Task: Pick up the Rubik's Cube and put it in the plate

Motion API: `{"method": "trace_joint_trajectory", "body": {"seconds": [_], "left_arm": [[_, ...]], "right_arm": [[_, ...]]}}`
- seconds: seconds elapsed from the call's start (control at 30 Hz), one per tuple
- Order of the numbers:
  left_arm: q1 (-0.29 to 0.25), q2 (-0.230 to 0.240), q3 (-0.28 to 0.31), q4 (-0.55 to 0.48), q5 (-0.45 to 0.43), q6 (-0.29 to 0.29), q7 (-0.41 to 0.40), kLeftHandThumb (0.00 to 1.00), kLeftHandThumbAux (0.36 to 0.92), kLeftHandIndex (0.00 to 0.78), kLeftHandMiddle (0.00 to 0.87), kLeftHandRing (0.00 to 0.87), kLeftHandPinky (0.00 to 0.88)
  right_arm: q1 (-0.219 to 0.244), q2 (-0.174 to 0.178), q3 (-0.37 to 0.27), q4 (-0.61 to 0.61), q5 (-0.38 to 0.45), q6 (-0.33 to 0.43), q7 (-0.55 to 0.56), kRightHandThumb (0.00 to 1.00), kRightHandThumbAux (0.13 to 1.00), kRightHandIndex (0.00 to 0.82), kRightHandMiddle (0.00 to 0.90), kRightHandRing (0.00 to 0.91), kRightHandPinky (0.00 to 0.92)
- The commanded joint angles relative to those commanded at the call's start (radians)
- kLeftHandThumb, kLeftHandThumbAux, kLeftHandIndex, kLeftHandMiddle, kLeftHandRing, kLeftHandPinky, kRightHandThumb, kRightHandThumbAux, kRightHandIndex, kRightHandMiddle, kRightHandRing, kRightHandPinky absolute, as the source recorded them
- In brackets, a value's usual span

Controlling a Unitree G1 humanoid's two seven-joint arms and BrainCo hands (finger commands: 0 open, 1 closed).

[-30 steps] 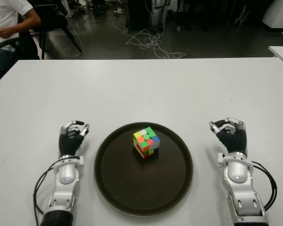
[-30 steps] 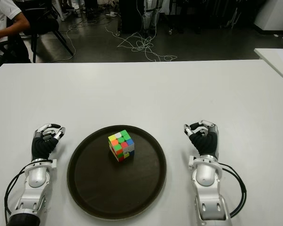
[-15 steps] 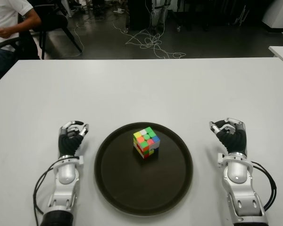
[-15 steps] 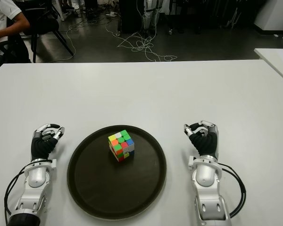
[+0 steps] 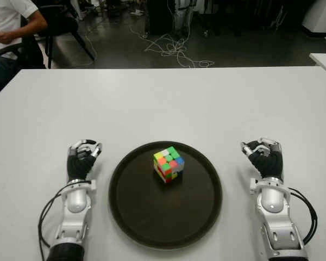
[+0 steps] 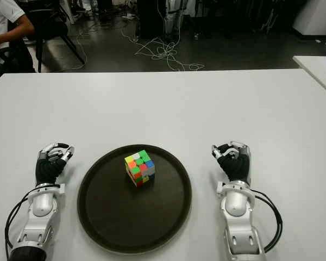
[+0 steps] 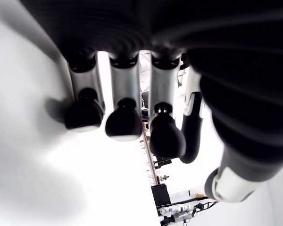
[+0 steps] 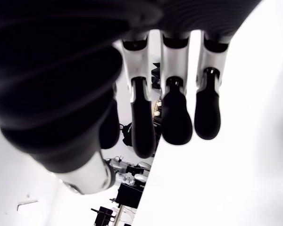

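Your right hand (image 5: 264, 156) sat at 3 o'clock of the plate (image 5: 136, 212), fingers curled, holding nothing; left hand (image 5: 81, 160) at 9 o'clock, same. Rubik's Cube (image 5: 168, 164), glossy plastic w/ bright stickers, already sat inside the round dark plate on the smooth white tabletop (image 5: 163, 103). Task looked done; nxt move: none needed.

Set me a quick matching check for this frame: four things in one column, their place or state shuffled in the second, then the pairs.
1. Rubik's Cube
2. plate
3. left hand
4. right hand

A. left of the plate, fingers curled, holding nothing
B. dark and round, on the white table between the hands
C. right of the plate, fingers curled, holding nothing
D. sitting inside the plate

Pairs: 1-D, 2-B, 3-A, 4-C
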State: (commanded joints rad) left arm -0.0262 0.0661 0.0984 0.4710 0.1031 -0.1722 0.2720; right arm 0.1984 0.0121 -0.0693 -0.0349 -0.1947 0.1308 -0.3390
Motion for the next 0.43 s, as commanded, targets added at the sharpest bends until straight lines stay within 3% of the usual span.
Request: {"method": "trace_joint_trajectory", "body": {"seconds": [0.43], "left_arm": [[-0.013,0.0,0.008,0.019,-0.012,-0.008,-0.015,0.717,0.699,0.445,0.821,0.823,0.805]], "right_arm": [[-0.007,-0.006,0.003,-0.008,-0.003,0.015,0.008,0.362,0.826,0.755,0.831,0.835,0.831]]}}
